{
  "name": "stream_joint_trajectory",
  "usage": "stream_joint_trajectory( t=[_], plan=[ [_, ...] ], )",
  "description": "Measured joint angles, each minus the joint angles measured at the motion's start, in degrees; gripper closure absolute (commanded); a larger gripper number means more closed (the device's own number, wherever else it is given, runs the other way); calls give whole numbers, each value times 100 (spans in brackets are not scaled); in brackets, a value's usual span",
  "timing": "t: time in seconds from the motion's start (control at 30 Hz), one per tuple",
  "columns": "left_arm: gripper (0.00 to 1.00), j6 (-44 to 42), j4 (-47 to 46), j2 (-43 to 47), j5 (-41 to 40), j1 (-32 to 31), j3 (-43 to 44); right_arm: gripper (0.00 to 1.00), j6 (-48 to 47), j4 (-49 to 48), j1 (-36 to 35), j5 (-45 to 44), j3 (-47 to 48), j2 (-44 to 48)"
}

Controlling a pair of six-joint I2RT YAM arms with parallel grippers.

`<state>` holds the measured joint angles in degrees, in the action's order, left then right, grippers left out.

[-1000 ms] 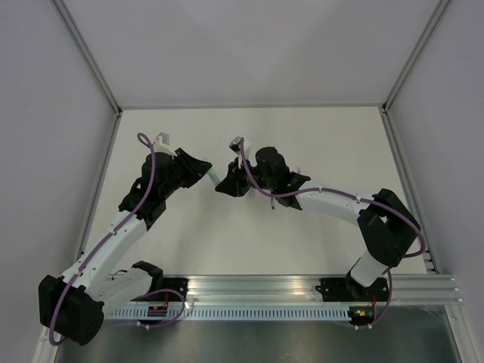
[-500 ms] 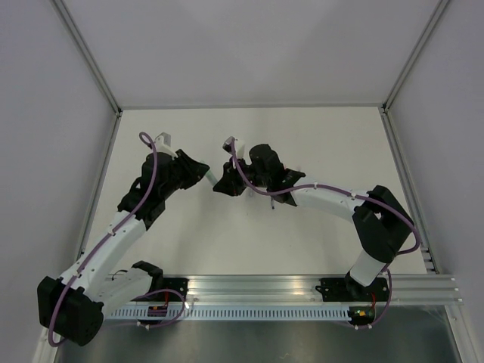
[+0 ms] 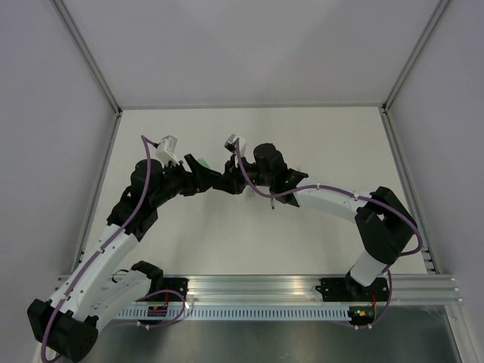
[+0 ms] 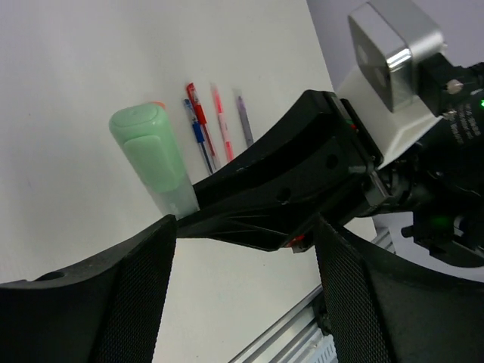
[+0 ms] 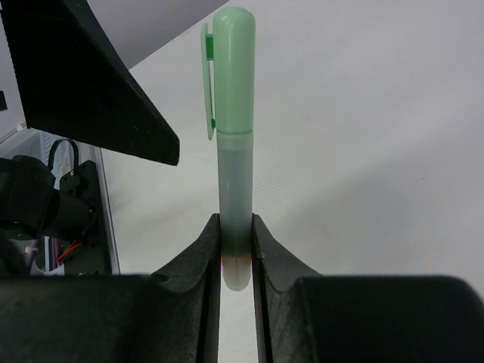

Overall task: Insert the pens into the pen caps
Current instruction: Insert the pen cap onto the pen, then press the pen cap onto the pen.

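My right gripper (image 5: 236, 242) is shut on the lower barrel of a pale green pen (image 5: 234, 189). The pen points away from the camera. A mint green pen cap (image 5: 231, 72) with a clip sits on its far end. In the left wrist view the capped end (image 4: 147, 151) sticks up beside the black body of the right gripper (image 4: 287, 189). My left gripper (image 4: 242, 302) is open, with its fingers (image 4: 113, 302) wide apart and holding nothing. In the top view the left gripper (image 3: 203, 175) and the right gripper (image 3: 221, 184) meet at mid-table.
Several thin pens lie side by side on the white table in the left wrist view: a red one (image 4: 198, 117), a blue one (image 4: 200, 142), a pink one (image 4: 221, 121) and a purple-grey one (image 4: 243, 125). An aluminium rail (image 3: 302, 287) runs along the near edge.
My left arm has moved slightly and its wrist has turned, keeping its gripper close to the right gripper. The right gripper has barely moved, still holding the pen.
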<state>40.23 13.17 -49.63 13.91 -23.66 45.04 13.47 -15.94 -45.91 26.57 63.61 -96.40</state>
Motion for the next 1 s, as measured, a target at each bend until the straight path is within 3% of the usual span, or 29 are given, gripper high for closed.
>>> stream_joint_trajectory(
  t=[0.2, 0.63, 1.0],
  plan=[
    [15, -459, -151, 420, 485, 0, -72, 100, 136, -116, 0, 393, -404, 411],
    [14, -968, -264, 1386, 1342, 0, -326, 100, 789, -896, 0, 1134, -1342, 1611],
    [15, -1038, -962, 1209, 1539, 0, -319, 100, 1419, -1646, 0, 1683, -1547, 1718]
  ],
)
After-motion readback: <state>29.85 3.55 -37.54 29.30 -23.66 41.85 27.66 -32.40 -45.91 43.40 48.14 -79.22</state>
